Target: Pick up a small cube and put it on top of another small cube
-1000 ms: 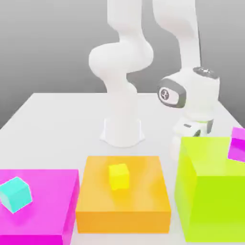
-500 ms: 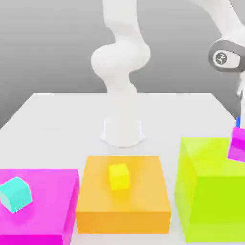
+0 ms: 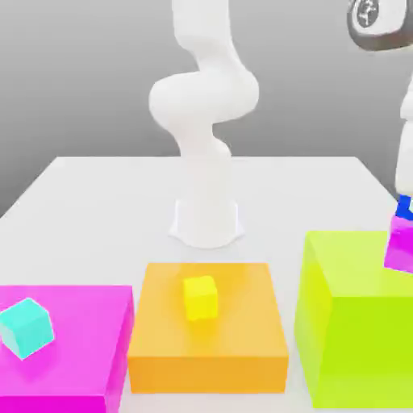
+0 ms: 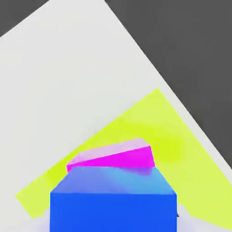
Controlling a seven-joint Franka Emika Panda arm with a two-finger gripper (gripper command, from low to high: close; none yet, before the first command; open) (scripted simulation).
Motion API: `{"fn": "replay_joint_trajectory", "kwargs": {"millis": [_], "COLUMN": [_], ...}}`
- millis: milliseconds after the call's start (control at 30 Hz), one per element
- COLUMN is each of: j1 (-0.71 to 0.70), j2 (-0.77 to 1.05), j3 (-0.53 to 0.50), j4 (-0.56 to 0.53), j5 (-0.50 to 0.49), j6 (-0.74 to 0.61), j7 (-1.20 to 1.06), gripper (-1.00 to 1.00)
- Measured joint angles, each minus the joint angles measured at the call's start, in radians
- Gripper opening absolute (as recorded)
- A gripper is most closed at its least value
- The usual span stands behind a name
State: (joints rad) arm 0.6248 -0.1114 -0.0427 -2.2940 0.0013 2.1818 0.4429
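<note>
We see the blue cube (image 4: 113, 199) sitting on the purple cube (image 4: 115, 156), which itself rests on the tall lime block (image 3: 347, 314) at the exterior view's right edge. In the exterior view only a sliver of blue cube (image 3: 405, 206) shows above the purple cube (image 3: 399, 242), with the white arm (image 3: 407, 145) hanging right over them.

We cannot tell from these pictures how wide the fingers stand, nor whether they grip the blue cube, so we leave that open.

Our main worry is the stack toppling. The purple cube looks tilted or turned against the lime block's edges, and it stands close to that block's rim, so an uneven seat could let the blue cube slide off, or a nudge from the hand pulling away could carry both over the side onto the worktop (image 3: 97, 193).

As a cube, the blue one has no long axis. Its top face looks roughly level, and its sides seem turned slightly out of line with the purple cube beneath.
</note>
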Motion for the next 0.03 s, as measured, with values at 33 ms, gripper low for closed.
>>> {"fn": "replay_joint_trajectory", "kwargs": {"millis": [33], "j1": [0.000], "j2": [0.000], "j3": [0.000], "j4": [0.000], "j5": [0.000], "j6": [0.000], "j7": [0.000], "gripper": [1.00]}}
